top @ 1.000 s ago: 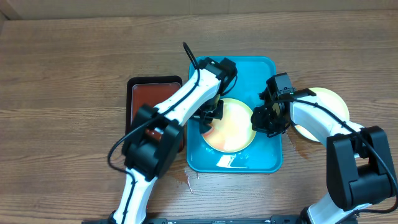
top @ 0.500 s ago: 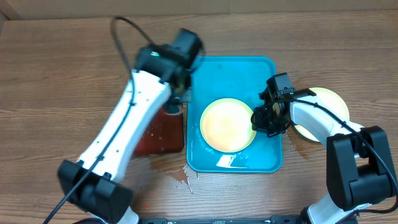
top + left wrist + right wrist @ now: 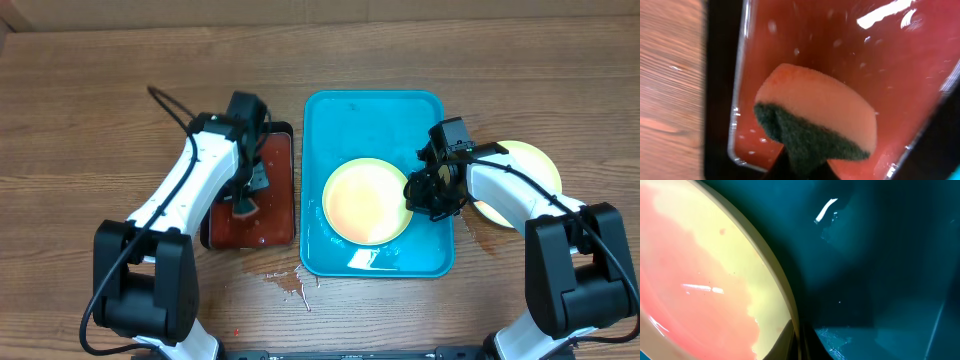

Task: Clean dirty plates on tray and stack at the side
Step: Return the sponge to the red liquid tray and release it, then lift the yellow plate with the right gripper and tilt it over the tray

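Starting at the left, my left gripper (image 3: 248, 195) hangs over the black tray (image 3: 720, 90) of red liquid, which sits on the wooden table (image 3: 100, 100) just beside the turquoise tray (image 3: 370, 120). Its fingers are clamped on a sponge (image 3: 815, 125), pinching the dark green scrub side into a narrow wedge. The pale foam side is stained orange and lies low over the red liquid near one corner of the black tray. I cannot tell whether it touches the liquid. A brownish wet puddle lies on the table in front of the gap between the two trays.

In the turquoise tray one yellow-green rimmed plate (image 3: 365, 200) lies flat toward the near end, its centre washed with orange on the left and paler yellow on the right. The tray floor around it looks wet.

My right gripper (image 3: 425, 195) sits at that plate's right edge, jaws closed together on the rim. Further right, outside the tray, another pale plate (image 3: 530, 160) rests on the table, partly under my right arm.
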`<state>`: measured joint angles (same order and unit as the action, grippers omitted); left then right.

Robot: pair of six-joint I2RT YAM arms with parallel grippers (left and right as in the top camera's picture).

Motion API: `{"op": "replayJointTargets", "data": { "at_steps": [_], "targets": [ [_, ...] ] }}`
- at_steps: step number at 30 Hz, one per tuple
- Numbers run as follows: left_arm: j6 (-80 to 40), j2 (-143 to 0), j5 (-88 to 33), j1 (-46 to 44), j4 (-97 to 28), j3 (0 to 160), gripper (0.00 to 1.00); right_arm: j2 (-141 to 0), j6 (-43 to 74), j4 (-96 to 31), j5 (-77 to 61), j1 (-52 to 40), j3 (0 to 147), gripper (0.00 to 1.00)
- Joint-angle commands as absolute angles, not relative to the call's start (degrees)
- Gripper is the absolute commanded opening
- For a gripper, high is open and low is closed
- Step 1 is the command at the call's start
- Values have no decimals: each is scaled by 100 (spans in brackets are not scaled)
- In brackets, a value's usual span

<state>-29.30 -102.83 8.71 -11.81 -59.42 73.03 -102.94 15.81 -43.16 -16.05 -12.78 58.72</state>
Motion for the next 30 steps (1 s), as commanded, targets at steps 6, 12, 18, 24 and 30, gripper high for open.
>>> {"op": "replayJointTargets", "data": {
  "at_steps": [6,12,18,24,30],
  "targets": [
    [-2611,-10009,-36,-714,-5944,7354,52,-10298,1566,-4442,-1291,-1225,5909,4],
    [-2545,-9174,-161,-364,-6346,7631,64,-9939,1564,-5284,-908,-1330,6613,4],
    [-2504,-8143,-360,161,-6770,8132,98,-9623,1251,-6200,139,-2069,7957,4],
    [-2506,-7323,-777,681,-6921,8541,100,-9623,1015,-6178,1219,-3157,8884,4],
    [-2504,-6759,-858,770,-6993,8558,100,-9754,1022,-5057,1800,-4211,8899,4]
  ]
}}
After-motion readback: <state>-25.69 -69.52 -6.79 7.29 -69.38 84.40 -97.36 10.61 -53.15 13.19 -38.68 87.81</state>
